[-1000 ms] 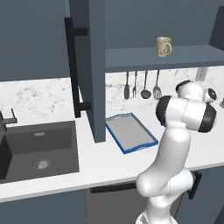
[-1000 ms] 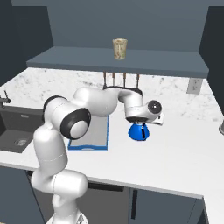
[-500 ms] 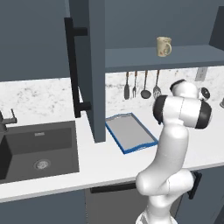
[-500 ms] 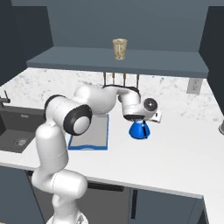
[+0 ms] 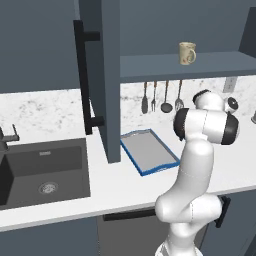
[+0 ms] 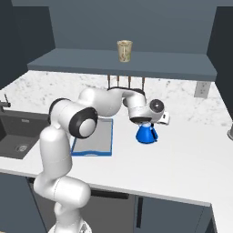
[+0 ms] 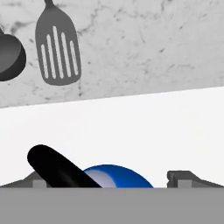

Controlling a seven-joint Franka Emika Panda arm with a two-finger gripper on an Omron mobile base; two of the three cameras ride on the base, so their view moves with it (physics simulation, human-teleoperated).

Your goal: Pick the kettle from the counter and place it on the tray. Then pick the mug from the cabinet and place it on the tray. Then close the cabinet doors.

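The blue kettle (image 6: 146, 134) stands on the white counter (image 6: 191, 164), just right of the blue-rimmed tray (image 6: 91, 154). My gripper (image 6: 145, 124) hangs right over the kettle's top, open. In the hand view the kettle (image 7: 120, 176) and its black handle (image 7: 57, 168) sit low between my spread fingertips (image 7: 183, 178), with my gripper (image 7: 111, 183) holding nothing. The beige mug (image 6: 124, 50) stands on the cabinet shelf (image 6: 82, 61). From the left base view I see the tray (image 5: 131, 159), the mug (image 5: 187, 53) and an open cabinet door (image 5: 107, 75); my arm hides the kettle there.
A dark sink (image 5: 45, 165) is set in the counter at the left. Several utensils (image 5: 160, 97) hang on the wall behind the tray, and a slotted spatula (image 7: 57, 48) shows on the wall ahead of the hand. The open door juts out over the counter beside the tray.
The arm has shifted slightly, keeping the hand over the kettle. The jaws stay open and the kettle has shifted and turned slightly.
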